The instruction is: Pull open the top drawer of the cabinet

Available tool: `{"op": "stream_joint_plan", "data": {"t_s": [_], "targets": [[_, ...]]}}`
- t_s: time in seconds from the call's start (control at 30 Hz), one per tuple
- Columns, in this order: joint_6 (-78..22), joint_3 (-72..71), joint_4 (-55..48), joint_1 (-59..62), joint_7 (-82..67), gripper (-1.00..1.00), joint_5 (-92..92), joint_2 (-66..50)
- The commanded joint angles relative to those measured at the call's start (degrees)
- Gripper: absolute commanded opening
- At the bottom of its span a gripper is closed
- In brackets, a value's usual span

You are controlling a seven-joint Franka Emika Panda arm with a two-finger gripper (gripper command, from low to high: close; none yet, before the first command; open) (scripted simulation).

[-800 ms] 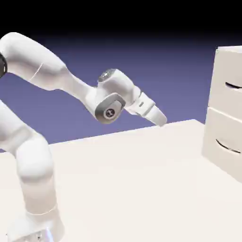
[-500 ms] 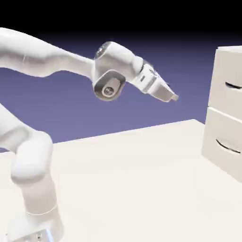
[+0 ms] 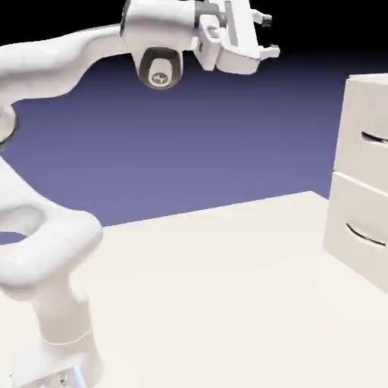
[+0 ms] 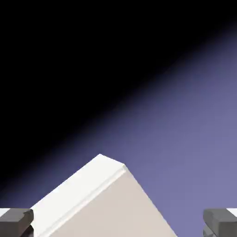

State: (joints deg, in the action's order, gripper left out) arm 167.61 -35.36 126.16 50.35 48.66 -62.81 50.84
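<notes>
The top drawer (image 3: 360, 114) is at the exterior view's right, the upper of two cream-white fronts, closed and flush with the one below. I have one gripper (image 3: 268, 36), its two jaws wide apart with only air between them, up high and well apart from the drawer's handle. In the hand view I count two grey fingertips (image 4: 16, 222), one at each side of the bottom edge, and a pale corner of the cabinet (image 4: 109, 203) rises between them in that picture, tilted. Behind the jaws, my one white arm (image 3: 61, 64) runs back to the exterior view's left and down to its base (image 3: 57, 367) at the near left. I see one round emblem (image 3: 159, 77) on the wrist joint, too small for me to read, and small marks on the base that I can't make out either. Out to the right, the one cabinet carries two dark curved handles, one on the top drawer and one on the lower drawer (image 3: 352, 204). One pale table (image 3: 204, 295) spreads between arm and cabinet, its far edge against the blue-violet backdrop (image 3: 220, 151).
</notes>
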Motion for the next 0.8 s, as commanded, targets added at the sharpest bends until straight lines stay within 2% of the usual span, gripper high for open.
{"op": "stream_joint_plan", "data": {"t_s": [0.0,0.77], "targets": [[-0.25,-1.4,-1.38,2.03,0.25,0.0,-2.5,0.72],[-6.09,-33.67,-33.18,48.6,5.91,0.0,-59.81,17.32]]}}
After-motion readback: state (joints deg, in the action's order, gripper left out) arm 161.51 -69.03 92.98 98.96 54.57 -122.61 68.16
